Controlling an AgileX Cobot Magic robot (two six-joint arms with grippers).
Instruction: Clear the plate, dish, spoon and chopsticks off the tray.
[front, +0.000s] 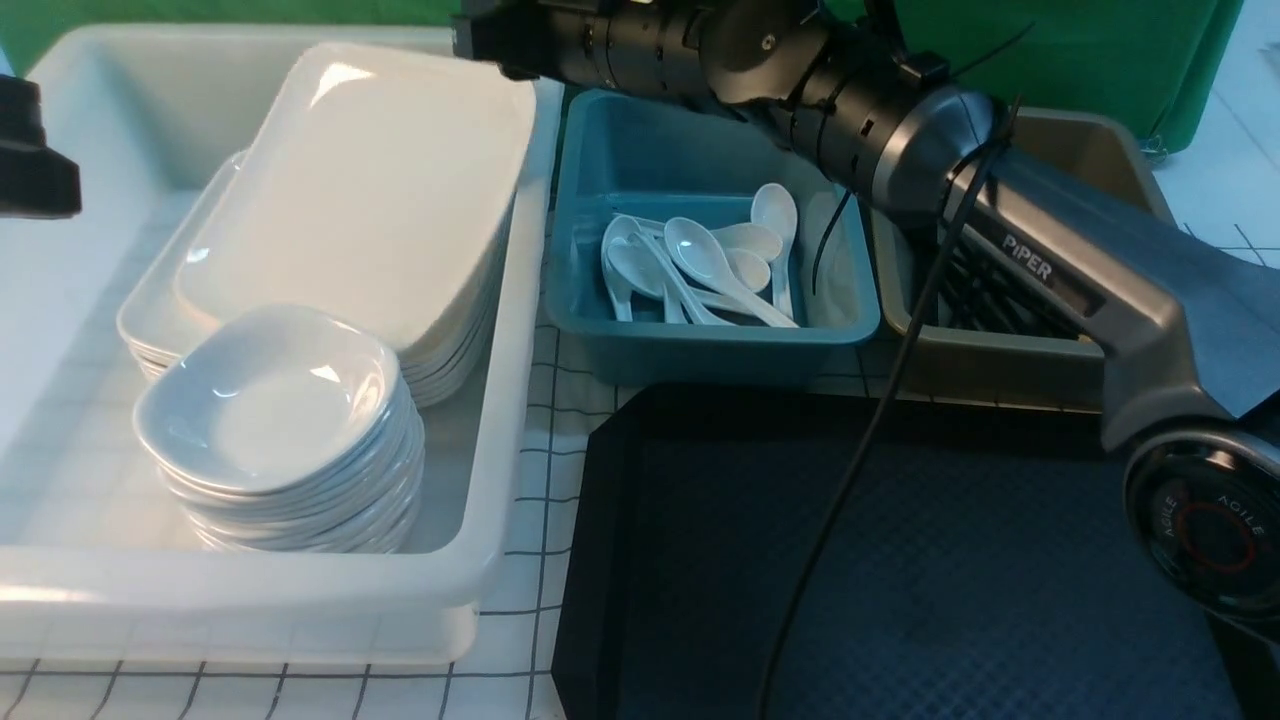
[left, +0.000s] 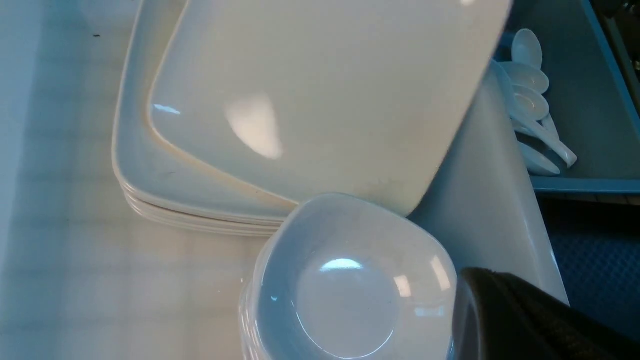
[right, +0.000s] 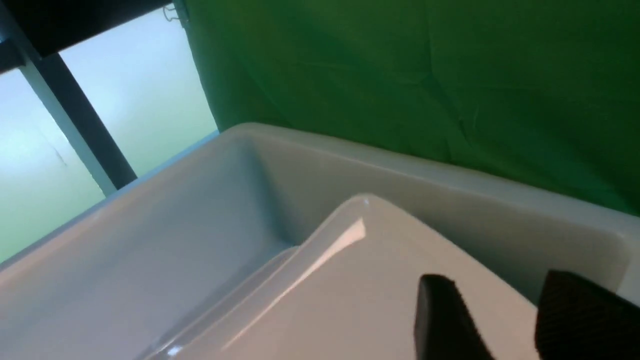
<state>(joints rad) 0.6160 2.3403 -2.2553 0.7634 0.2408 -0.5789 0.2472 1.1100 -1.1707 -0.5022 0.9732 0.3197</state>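
The black tray (front: 950, 580) lies at the front right; I see no tableware on its visible part. The top plate (front: 370, 180) leans tilted on a plate stack in the white tub (front: 500, 420), one edge against the tub's right wall. My right gripper (right: 497, 276) is open, with its fingers astride that plate's (right: 350, 300) far corner. The small dish (front: 270, 400) tops a dish stack in front. My left gripper (left: 492, 280) is shut and empty above the dish (left: 345, 290). Spoons (front: 700, 265) lie in the blue tub. Chopsticks (front: 990, 295) lie in the brown tub, partly hidden by my right arm.
The blue tub (front: 700, 345) and the brown tub (front: 1100, 150) stand behind the tray. My right arm (front: 900, 130) stretches across both tubs toward the white tub, and its cable (front: 850, 470) hangs over the tray. A green curtain (right: 400, 75) closes the back.
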